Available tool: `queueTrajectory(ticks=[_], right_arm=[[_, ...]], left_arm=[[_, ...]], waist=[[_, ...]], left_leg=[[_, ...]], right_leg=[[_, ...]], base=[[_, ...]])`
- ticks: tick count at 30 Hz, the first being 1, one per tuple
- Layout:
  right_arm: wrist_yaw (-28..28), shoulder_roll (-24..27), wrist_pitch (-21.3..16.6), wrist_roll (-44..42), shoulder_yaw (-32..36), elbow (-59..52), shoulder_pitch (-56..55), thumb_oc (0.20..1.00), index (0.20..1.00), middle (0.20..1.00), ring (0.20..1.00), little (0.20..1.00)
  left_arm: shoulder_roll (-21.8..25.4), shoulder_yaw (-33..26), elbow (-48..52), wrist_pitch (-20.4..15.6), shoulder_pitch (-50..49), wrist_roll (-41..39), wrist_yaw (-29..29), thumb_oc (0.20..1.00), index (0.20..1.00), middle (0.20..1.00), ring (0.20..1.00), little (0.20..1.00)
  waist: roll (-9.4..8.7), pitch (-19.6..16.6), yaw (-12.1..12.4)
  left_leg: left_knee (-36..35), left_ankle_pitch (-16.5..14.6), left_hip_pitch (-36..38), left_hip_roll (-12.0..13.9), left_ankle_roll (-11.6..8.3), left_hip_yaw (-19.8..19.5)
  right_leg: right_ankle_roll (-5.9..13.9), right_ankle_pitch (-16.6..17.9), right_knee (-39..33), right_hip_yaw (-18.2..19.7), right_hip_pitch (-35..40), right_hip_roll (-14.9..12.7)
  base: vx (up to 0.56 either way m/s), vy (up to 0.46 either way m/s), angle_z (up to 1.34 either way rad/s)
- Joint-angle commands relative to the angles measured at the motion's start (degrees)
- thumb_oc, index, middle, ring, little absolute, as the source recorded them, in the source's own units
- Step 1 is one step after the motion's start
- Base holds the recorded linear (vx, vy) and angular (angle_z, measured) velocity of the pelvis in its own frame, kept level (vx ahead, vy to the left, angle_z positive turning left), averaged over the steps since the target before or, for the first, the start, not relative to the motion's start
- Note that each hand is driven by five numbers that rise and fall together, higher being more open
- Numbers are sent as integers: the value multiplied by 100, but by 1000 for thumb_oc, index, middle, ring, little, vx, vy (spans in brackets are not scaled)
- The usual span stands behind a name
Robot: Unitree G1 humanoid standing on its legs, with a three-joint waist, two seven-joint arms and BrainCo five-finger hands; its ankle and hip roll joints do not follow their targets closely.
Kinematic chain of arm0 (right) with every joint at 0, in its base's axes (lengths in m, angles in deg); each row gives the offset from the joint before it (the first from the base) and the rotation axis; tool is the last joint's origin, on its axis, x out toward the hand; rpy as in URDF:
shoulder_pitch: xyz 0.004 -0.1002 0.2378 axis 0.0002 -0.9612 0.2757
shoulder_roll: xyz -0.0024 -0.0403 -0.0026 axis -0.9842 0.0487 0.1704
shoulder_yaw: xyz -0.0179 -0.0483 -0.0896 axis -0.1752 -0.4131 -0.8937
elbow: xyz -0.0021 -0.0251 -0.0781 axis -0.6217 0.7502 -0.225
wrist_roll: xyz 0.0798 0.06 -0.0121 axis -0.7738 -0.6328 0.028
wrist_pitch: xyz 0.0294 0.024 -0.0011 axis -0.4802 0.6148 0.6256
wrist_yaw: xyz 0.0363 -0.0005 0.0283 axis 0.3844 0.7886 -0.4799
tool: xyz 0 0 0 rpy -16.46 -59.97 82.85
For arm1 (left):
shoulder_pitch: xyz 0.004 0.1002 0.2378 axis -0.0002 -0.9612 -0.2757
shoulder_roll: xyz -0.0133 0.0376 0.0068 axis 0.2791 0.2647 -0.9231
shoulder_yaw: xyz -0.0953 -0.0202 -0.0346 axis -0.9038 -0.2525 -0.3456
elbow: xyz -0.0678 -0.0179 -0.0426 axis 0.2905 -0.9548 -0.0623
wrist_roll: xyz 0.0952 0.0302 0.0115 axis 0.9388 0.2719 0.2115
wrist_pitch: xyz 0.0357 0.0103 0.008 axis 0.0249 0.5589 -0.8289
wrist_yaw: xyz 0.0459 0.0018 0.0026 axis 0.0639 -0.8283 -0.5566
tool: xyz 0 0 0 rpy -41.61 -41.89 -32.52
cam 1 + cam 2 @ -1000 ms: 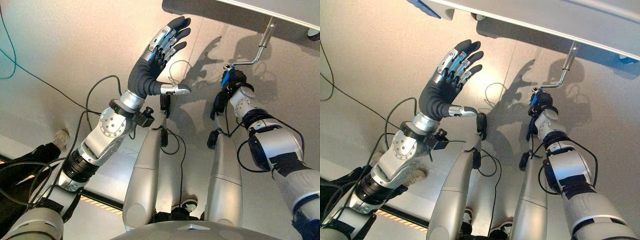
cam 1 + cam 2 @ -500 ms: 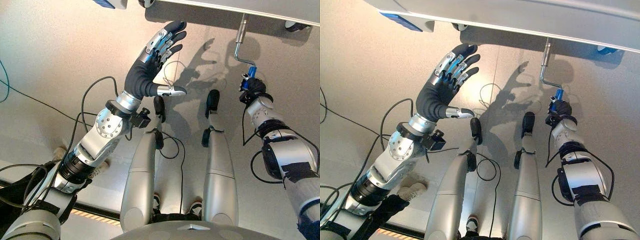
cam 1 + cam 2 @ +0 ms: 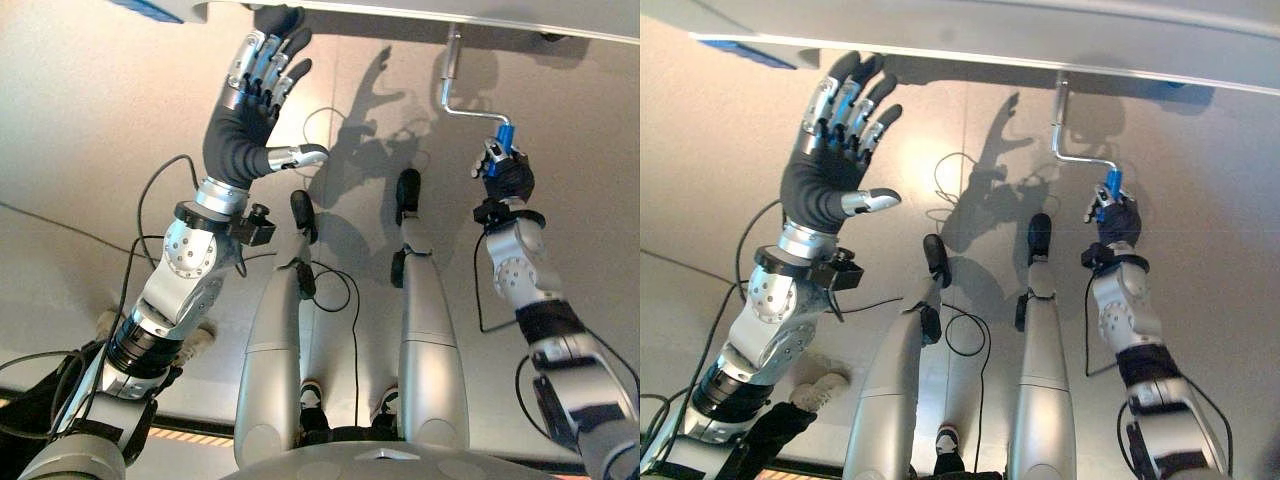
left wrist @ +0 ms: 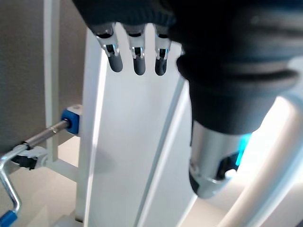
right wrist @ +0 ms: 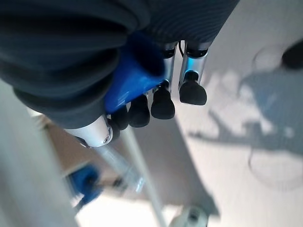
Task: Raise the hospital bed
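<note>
Pale speckled floor (image 3: 90, 130) beneath the white bed frame (image 3: 970, 25). My right hand (image 3: 508, 178) clenches the crank's blue handle (image 3: 504, 135), below the frame's edge. My left hand (image 3: 245, 105): fingers spread, holding nothing.

Crank under the bed's edge, a hand on either side

The bed frame (image 3: 520, 15) runs across the far side; the crank (image 3: 470, 100) hangs below it at right, right hand (image 3: 508, 175) on its grip, left hand (image 3: 250, 110) well apart at left.

No text, label, number or sign could be read anywhere in these views. The bed frame (image 3: 1040, 30) above the raised hands carried a blue patch (image 3: 745, 52), but nothing legible stood on it.
</note>
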Motion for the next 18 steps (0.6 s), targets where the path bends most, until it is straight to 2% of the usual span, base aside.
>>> queueTrajectory(ticks=[1, 4, 6, 15, 18], right_arm=[[-210, 497, -910, -307, 587, -692, -397, 200, 200, 200, 200, 200], [-339, 589, -783, -256, 465, -1251, -508, 200, 200, 200, 200, 200], [-612, 813, -698, -529, 278, -1864, -422, 200, 200, 200, 200, 200], [-1173, 1732, -433, -1178, -197, -2816, 37, 200, 200, 200, 200, 200], [-1273, 1895, -338, -1142, -403, -3043, 211, 200, 200, 200, 200, 200]], left_arm=[[-40, -274, 555, -299, -348, 119, 51, 1000, 1000, 1000, 1000, 1000], [-15, -313, 601, -259, -434, 111, 95, 1000, 1000, 1000, 1000, 1000], [79, -341, 715, -224, -529, 124, 162, 1000, 1000, 1000, 1000, 1000], [327, -400, 936, -216, -720, 80, 334, 1000, 1000, 1000, 1000, 1000], [337, -412, 974, -219, -757, 16, 365, 1000, 1000, 1000, 1000, 1000]], waist=[[15, -150, -71], [-36, -150, -92], [-105, -150, -65], [-305, -150, 74], [-339, -150, 107]], left_leg=[[-197, -24, 261, 163, -229, -253], [-226, 3, 324, 163, -242, -292], [-301, 41, 461, 178, -272, -334], [-314, 45, 685, 175, -290, -496], [-329, 46, 705, 160, -286, -515]], right_leg=[[6, -523, 206, -401, 362, 348], [13, -511, 153, -452, 477, 332], [26, -481, 36, -545, 678, 334], [72, -508, 12, -733, 1045, 273], [74, -504, -23, -770, 1098, 252]], base=[[-3, 2, -8], [0, -7, -1], [7, -8, 2], [20, 1, 6], [17, -3, 3]])
